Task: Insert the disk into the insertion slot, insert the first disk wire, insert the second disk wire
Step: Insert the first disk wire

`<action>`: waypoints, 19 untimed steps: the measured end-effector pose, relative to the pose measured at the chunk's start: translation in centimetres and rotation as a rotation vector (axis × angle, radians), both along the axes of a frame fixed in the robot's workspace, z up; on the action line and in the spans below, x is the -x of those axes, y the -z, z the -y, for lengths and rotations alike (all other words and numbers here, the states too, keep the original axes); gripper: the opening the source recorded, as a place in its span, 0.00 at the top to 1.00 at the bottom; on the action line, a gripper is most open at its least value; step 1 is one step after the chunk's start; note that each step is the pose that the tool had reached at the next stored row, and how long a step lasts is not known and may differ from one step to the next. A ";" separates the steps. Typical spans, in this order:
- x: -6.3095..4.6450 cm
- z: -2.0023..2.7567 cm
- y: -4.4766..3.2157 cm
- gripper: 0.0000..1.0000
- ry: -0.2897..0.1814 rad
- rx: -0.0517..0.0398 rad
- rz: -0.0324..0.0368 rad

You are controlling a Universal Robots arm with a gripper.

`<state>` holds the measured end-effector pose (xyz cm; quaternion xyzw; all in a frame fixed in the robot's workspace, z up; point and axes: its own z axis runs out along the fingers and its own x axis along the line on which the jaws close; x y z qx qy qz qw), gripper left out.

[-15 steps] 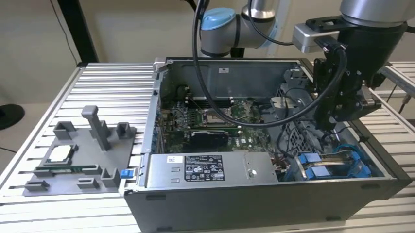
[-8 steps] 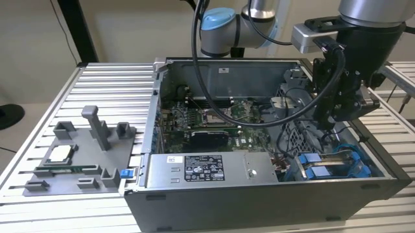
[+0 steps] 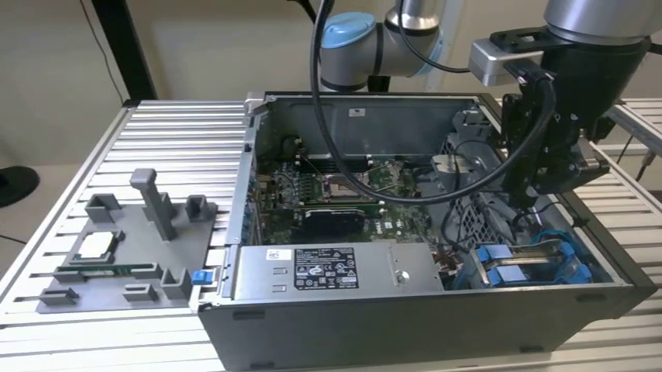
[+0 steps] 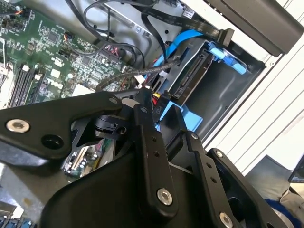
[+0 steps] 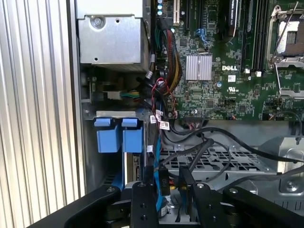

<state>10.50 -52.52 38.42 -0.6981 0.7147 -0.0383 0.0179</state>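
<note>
Ribbed metal table (image 3: 155, 147) under an open computer case (image 3: 414, 333), with a grey fixture plate (image 3: 104, 287) at the exterior view's left, just beside the case. Inside the case: green motherboard (image 3: 331, 194) in the middle, grey labelled power-supply box (image 3: 331, 273) along the near wall. Near corner at the exterior view's right taken by the insertion slot (image 3: 567, 257), with blue rails and a perforated grey wall, partly cut off by the case rim.

Disk (image 4: 194, 70) lying in that slot, seen edge-on in the second wrist view, blue carrier around it, connector side turned toward the hand. Label face out of sight; depth of seating hard to judge.

Hand (image 3: 525, 198) about level with the case rim at the exterior view's right, just above the far end of the slot, among loose cables. Grip impossible to tell, with black linkage and cables in the way in every view.

Black braided cable (image 4: 137, 75) ending in a plug near the disk's connector side, touching or apart not clear. Blue cable (image 4: 176, 40) arching over the disk's far edge, its end hidden. Red and yellow wires (image 4: 154, 98) right by the hand, contact uncertain.
</note>
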 end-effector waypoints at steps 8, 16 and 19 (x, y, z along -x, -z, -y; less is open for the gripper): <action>0.0 -0.03 -0.33 0.00 0.000 -0.0001 0.0000; 0.0 -0.03 -0.17 0.00 0.000 -0.0001 0.0016; 0.0 -0.03 -0.16 0.00 0.000 -0.0002 0.0017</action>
